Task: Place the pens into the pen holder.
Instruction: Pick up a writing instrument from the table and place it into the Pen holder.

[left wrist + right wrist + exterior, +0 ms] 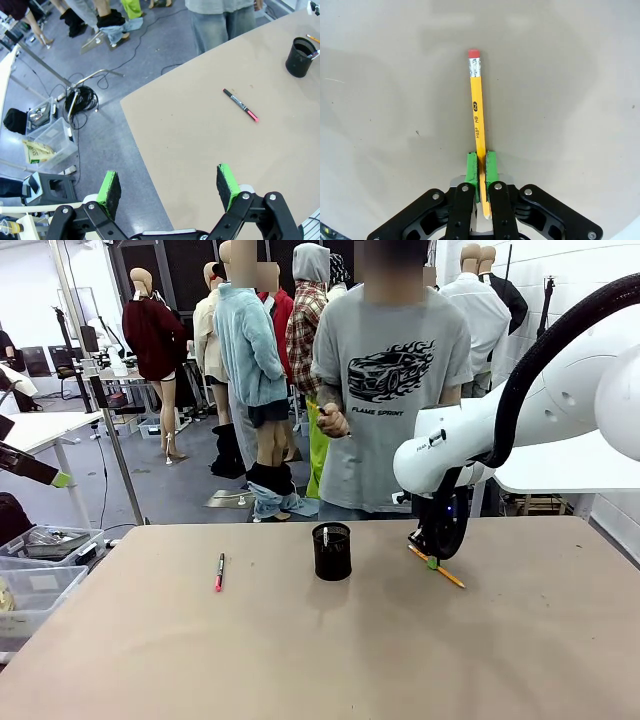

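The right hand (481, 161) is closed on the yellow pencil (476, 107) near its sharpened end; light, stiff and slick, it could swivel there. The left hand (170, 186) stands wide open.

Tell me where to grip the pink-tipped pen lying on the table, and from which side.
Grip the pink-tipped pen at mid-barrel, coming straight down from above with the jaws set across its length. It lies flat on the table, apart from the pen holder, with bare surface on both sides.

robot lab: table (300, 640), floor cables (82, 97), bins (35, 585)
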